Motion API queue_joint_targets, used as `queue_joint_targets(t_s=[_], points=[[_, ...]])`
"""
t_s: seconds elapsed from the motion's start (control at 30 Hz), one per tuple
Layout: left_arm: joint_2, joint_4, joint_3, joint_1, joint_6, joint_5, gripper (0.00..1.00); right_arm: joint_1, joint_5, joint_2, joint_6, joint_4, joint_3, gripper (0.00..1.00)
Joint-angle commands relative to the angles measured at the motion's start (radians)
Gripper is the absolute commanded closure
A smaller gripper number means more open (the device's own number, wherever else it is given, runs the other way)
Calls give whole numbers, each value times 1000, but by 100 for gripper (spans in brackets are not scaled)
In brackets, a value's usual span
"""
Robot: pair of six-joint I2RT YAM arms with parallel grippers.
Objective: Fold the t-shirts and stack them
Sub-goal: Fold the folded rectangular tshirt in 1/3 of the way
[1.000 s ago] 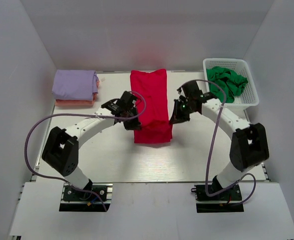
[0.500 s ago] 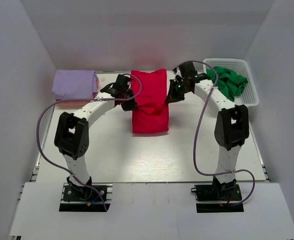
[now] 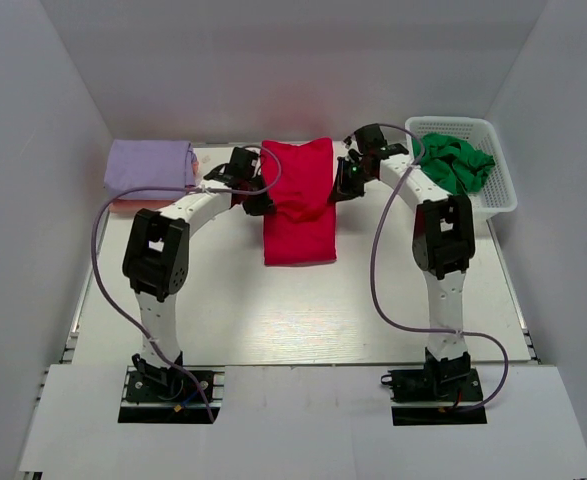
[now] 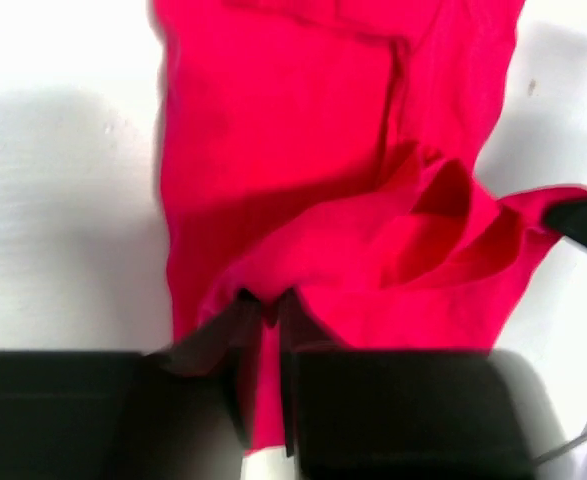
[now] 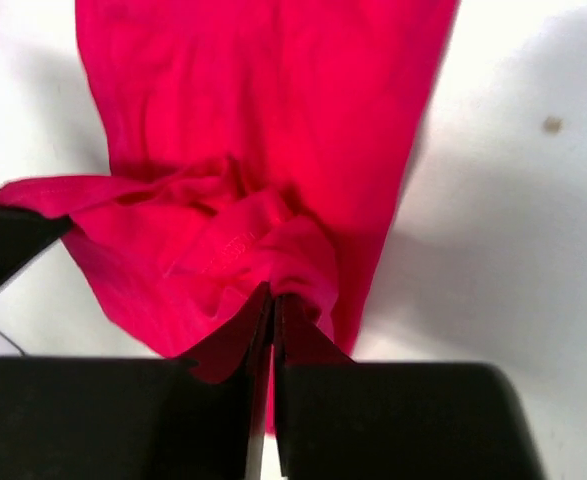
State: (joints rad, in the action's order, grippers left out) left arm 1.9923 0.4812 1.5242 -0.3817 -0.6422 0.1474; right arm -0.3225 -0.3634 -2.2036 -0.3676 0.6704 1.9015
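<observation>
The red shirt (image 3: pixel 298 215) lies in the far middle of the counter (image 3: pixel 293 310) as a long strip running near to far, with its near part lifted and doubled back over itself. The left gripper (image 4: pixel 270 325) is clenched on a bunched fold at the shirt's left edge, and the right gripper (image 5: pixel 271 305) is clenched on a fold at its right edge. The 2 grippers hold the cloth opposite each other across the width of the strip, and the cloth between them sags in loose ridges above the flat layer. At the far left corner a folded lavender shirt (image 3: pixel 148 163) rests on a peach one (image 3: pixel 109 190), of which only a sliver shows. At the far right a crumpled green shirt (image 3: pixel 458 160) sits inside the white basket (image 3: pixel 500 195), well apart from the red shirt.
</observation>
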Motion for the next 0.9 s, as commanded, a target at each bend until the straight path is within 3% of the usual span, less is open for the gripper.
queue_joint_targets(t_s=[0.0,0.03,0.07,0.1,0.13,0.17,0.27,0.3,0.37,0.47,0.53,0.57,0.67,0.77,0.87], points=[[23,-78,59,14,22,8,72,23,-8,-40,-22,-78,74,93],[45,-91,59,23,22,-6,65,28,-17,-65,-31,-90,108,90],[57,-107,71,35,22,-20,51,43,-28,-99,-39,-104,129,69],[74,-118,86,44,22,-20,34,48,-38,-140,-45,-121,155,56],[94,-104,152,67,10,-29,8,54,-42,-163,-57,-117,279,47],[146,-84,201,78,10,-29,0,69,-33,-200,-63,-108,324,43],[230,63,454,107,48,-42,0,80,-34,-152,-70,-121,368,35],[265,139,558,107,67,-42,0,77,-35,-125,-54,-155,250,25],[255,157,556,107,93,-28,0,73,-35,-17,-34,-193,133,13],[107,76,379,96,107,16,0,59,-25,71,41,-169,-18,10],[16,-1,161,86,107,41,0,50,15,175,53,-173,-91,10],[-68,-15,34,86,98,61,0,45,26,203,50,-187,-230,10],[-211,-62,-179,76,61,95,0,33,38,297,29,-238,-376,10],[-292,-84,-315,76,61,106,0,10,35,286,29,-233,-375,10],[-357,-21,-358,76,61,37,0,-26,72,187,33,-167,-279,11]])
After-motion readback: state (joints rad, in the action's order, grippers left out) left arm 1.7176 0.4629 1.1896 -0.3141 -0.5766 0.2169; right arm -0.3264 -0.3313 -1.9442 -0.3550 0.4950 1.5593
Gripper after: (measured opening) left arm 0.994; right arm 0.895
